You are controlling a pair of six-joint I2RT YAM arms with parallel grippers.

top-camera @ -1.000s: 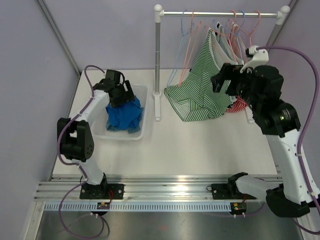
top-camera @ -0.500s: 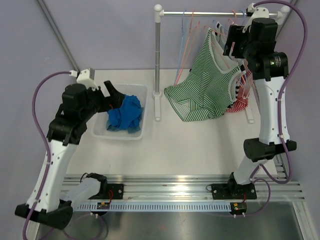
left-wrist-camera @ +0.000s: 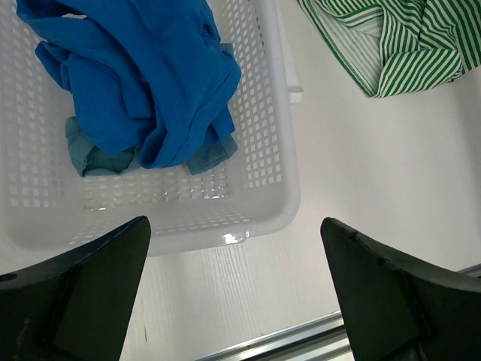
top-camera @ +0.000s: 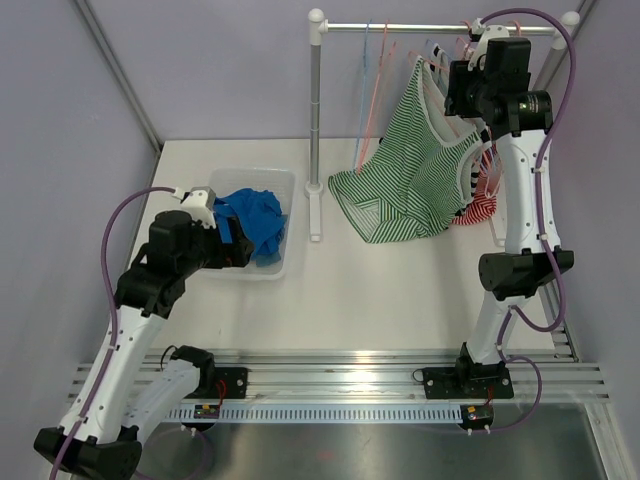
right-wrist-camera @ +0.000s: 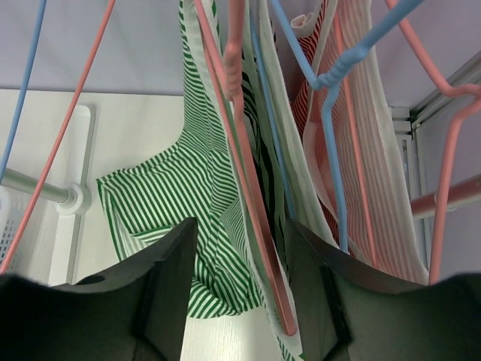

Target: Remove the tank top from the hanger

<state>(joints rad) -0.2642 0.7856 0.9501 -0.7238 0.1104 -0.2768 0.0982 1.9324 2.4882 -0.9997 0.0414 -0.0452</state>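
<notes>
Right wrist: tank top (right-wrist-camera: 159, 197) below end effector (right-wrist-camera: 239, 227)

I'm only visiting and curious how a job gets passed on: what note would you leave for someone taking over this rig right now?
Left gripper: open and empty, hovering over the white mesh plastic basket, which holds a crumpled blue garment.
Right gripper: open, raised to the metal clothes rail. The pink wire hanger appears to sit between its fingers, ungripped.
Green-and-white striped tank top: on that hanger, with its lower edge draped on the white table.
Done: right arm is positioned at the hanger.
Left to do: grip, slip the straps off, free the top.
</notes>
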